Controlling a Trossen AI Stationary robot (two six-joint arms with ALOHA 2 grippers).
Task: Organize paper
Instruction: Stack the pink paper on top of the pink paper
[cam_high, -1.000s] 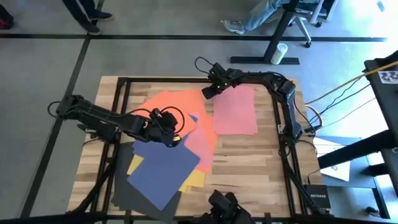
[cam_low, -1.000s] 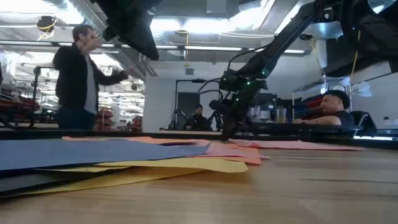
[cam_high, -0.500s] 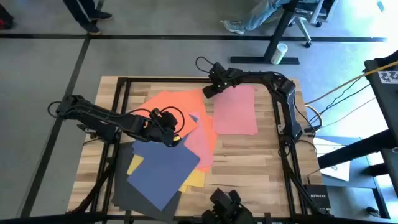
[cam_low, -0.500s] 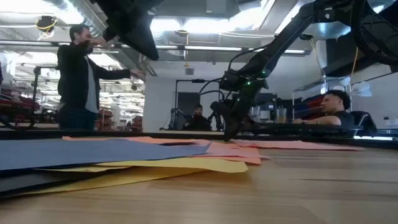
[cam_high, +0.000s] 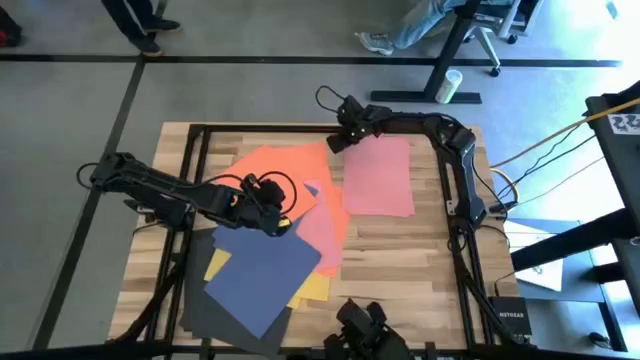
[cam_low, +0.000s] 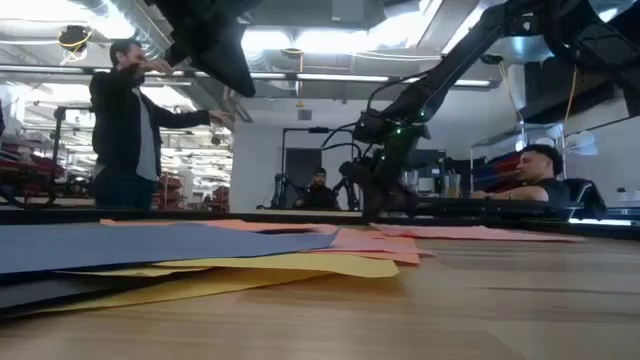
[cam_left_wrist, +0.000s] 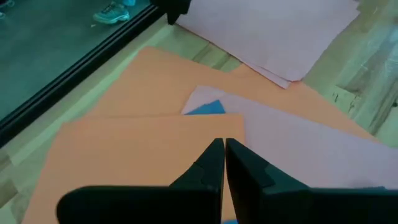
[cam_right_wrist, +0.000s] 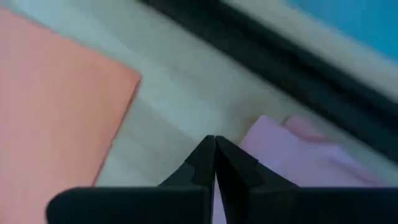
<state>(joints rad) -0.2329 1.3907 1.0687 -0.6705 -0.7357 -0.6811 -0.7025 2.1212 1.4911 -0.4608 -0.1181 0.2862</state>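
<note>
Pinching at the far-left corner of the separate flat pink paper sheet (cam_high: 378, 178), the right gripper (cam_high: 337, 142) sits low at the table's far edge; its own wrist view shows the two dark fingers (cam_right_wrist: 205, 163) pressed together with no visible gap. A pink edge lies just beside the tips — whether paper is actually caught between them cannot be told.

Layout: the pink sheet lies alone on the right half of the light wooden slatted table (cam_high: 400, 260). The rest is a loose overlapping pile to the left — large matte orange sheet (cam_high: 275, 165) at the far side, a second pink sheet (cam_high: 325, 230), navy blue sheet (cam_high: 262, 272) on top nearer the front, yellow sheet (cam_high: 312, 288) poking out beneath, dark grey-black sheet (cam_high: 215, 322) at the bottom.

The left gripper (cam_high: 278, 222) hovers over the pile's middle, fingers shut and empty, above orange paper.

Judgement on doing the step well: confirm the corner is truly nipped before moving. Drag low and slow, along the table, so the sheet slides flat rather than folding or slipping free. Aim to square its edges with the pile or a clear stacking spot.
</note>
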